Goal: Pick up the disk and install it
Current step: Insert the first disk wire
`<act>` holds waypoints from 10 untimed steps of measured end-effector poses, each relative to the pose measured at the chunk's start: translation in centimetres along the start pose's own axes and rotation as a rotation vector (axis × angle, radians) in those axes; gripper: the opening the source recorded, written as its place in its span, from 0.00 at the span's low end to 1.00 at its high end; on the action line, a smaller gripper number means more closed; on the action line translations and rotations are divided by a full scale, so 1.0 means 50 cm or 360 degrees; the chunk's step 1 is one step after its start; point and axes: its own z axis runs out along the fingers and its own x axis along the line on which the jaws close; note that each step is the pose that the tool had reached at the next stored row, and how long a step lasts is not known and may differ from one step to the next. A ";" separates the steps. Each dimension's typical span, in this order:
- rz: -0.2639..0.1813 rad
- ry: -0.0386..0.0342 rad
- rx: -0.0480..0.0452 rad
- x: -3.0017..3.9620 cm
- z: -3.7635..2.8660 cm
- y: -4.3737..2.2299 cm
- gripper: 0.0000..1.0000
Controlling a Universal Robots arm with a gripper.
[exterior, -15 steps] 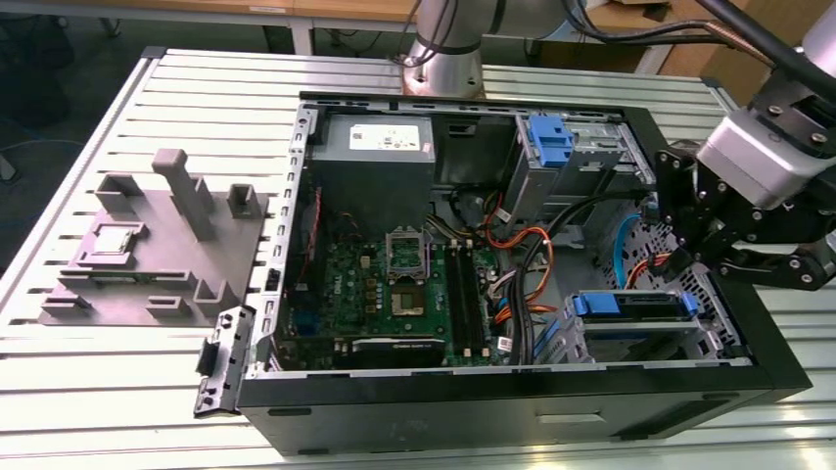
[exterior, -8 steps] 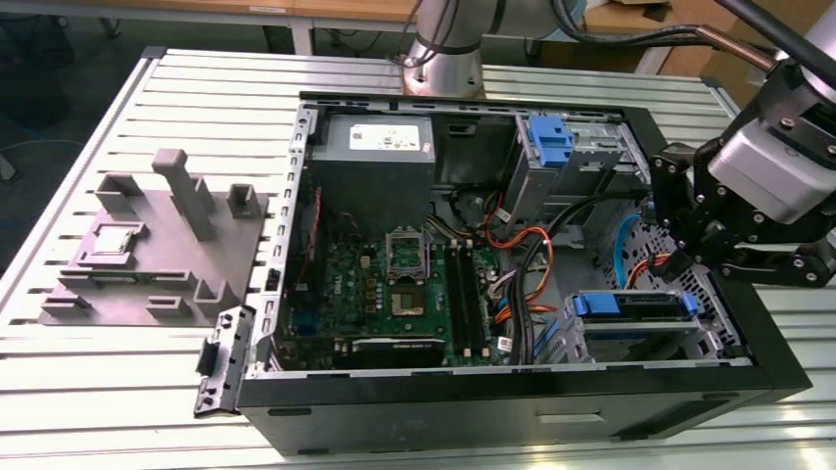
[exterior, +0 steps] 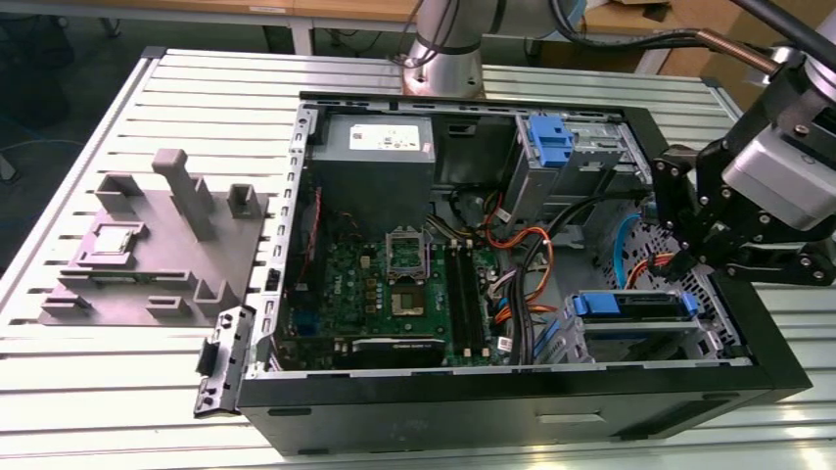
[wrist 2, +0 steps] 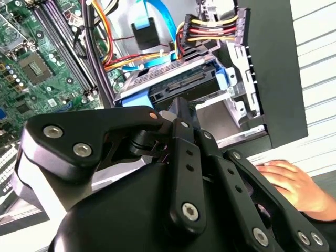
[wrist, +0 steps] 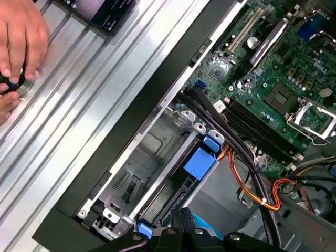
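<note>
A slatted aluminium table carries a black tower computer case lying on its side with the panel off. The gripper hangs over the case's end at the exterior view's right. Its fingers are drawn together with nothing between them, tips pointing down into the case. Well away from the fingers, toward the exterior view's left, a green motherboard covers the case floor, with a grey power supply box beyond it. Farther off, outside the case, a grey moulded fixture block stands on the table. Just past the fingertips is a silver drive cage against the case wall. The disk lies flat in this cage, close to the fingertips but apart from them. It is a flat grey metal slab in a blue plastic carrier, whose blue tabs stick out at both ends. Its dark connector edge faces the fingers in the second wrist view. Beyond the disk, on the far side from the fingers, a bundle of red, yellow and orange wires and a flat blue data cable loop across the case. Out of the exterior view, outside the near case wall, a person's hand rests on the table slats.
</note>
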 end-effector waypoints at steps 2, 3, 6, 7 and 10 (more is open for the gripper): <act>0.0000 0.0003 -0.0002 0.000 0.000 -0.007 0.10; 0.0000 0.0004 -0.0003 0.000 0.001 -0.011 0.10; 0.0000 0.0005 -0.0004 -0.001 0.001 -0.021 0.10; 0.0000 0.0005 -0.0004 -0.002 0.001 -0.024 0.10; 0.0000 0.0005 -0.0004 -0.003 0.001 -0.030 0.10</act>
